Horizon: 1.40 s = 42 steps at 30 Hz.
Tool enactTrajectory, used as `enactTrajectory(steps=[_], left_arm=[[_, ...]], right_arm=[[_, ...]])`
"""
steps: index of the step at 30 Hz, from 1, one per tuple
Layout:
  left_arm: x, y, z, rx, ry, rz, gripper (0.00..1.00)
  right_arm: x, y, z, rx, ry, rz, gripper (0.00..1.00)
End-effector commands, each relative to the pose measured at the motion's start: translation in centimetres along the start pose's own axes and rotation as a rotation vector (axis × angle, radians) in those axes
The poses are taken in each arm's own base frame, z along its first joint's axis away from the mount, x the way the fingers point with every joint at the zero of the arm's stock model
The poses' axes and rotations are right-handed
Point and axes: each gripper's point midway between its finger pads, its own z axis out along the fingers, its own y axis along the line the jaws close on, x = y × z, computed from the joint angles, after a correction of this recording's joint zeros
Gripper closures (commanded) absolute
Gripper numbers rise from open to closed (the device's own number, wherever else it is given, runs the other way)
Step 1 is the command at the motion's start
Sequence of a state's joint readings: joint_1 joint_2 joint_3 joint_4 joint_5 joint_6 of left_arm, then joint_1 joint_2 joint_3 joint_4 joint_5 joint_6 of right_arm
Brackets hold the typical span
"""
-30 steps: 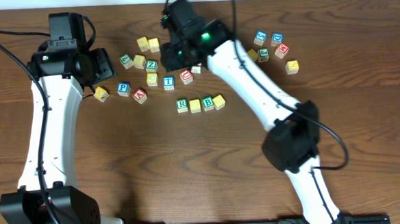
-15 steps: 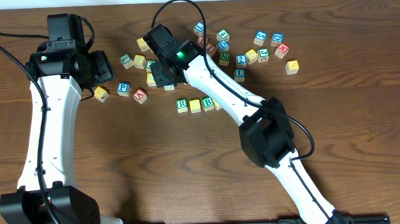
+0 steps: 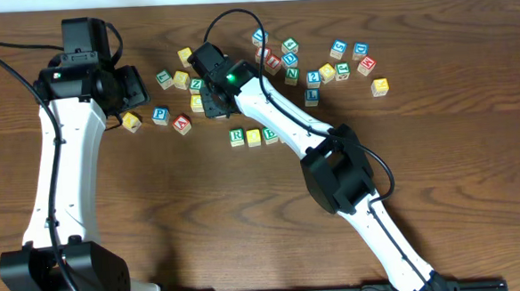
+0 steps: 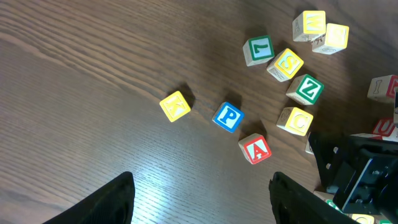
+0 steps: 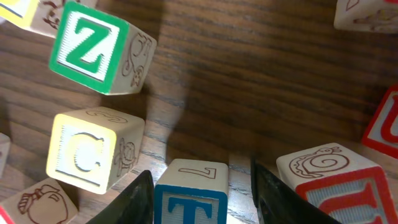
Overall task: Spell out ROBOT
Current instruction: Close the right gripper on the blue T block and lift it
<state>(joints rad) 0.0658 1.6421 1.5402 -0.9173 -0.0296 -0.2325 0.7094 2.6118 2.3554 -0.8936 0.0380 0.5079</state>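
Observation:
The blue T block (image 5: 193,198) stands on the table between the fingers of my right gripper (image 5: 200,193). The left finger is against it and a small gap shows at the right finger, so the gripper is open around it. In the overhead view the right gripper (image 3: 211,100) hides this block. A row stands lower down: green R block (image 3: 236,137), a yellow block (image 3: 253,137), green B block (image 3: 270,134). My left gripper (image 4: 202,205) is open and empty, above bare table at the left (image 3: 123,88).
Green Z (image 5: 93,50), yellow C (image 5: 87,152) and a red block (image 5: 339,183) crowd the T block. Yellow K (image 4: 175,106), blue P (image 4: 228,116) and red A (image 4: 255,149) lie below the left gripper. Several loose blocks (image 3: 327,71) sit at the back right.
My right arm has swung left from the back middle blocks and come down over the T block. The left arm has not moved.

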Motion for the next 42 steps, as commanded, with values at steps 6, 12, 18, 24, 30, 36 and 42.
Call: enactTrajectory(steps=[6, 12, 18, 24, 30, 36, 42], left_arm=[[-0.6, 0.3, -0.3, -0.009, -0.018, -0.012, 0.31], [-0.7, 0.3, -0.2, -0.009, -0.019, -0.012, 0.31], [-0.7, 0.3, -0.2, -0.009, -0.020, -0.012, 0.31], [-0.7, 0.3, -0.2, -0.009, -0.020, -0.013, 0.31], [-0.6, 0.2, -0.2, -0.005, -0.014, -0.043, 0.31], [-0.5, 0.1, -0.2, -0.002, -0.014, -0.049, 0.31], [0.5, -0.3, 0.5, -0.003, 0.013, -0.076, 0.31]], right_arm=[[0.1, -0.1, 0.3, 0.012, 0.006, 0.017, 0.66], [-0.7, -0.1, -1.1, 0.004, -0.013, 0.022, 0.72], [-2.1, 0.2, -3.9, -0.015, -0.053, 0.017, 0.76], [-4.0, -0.5, -9.9, -0.027, -0.105, 0.016, 0.79], [-3.4, -7.4, -17.6, 0.110, -0.055, 0.065, 0.81], [1.2, -16.7, -18.9, 0.356, 0.176, 0.131, 0.81], [6.4, -18.1, -12.2, 0.333, 0.353, 0.163, 0.84]])
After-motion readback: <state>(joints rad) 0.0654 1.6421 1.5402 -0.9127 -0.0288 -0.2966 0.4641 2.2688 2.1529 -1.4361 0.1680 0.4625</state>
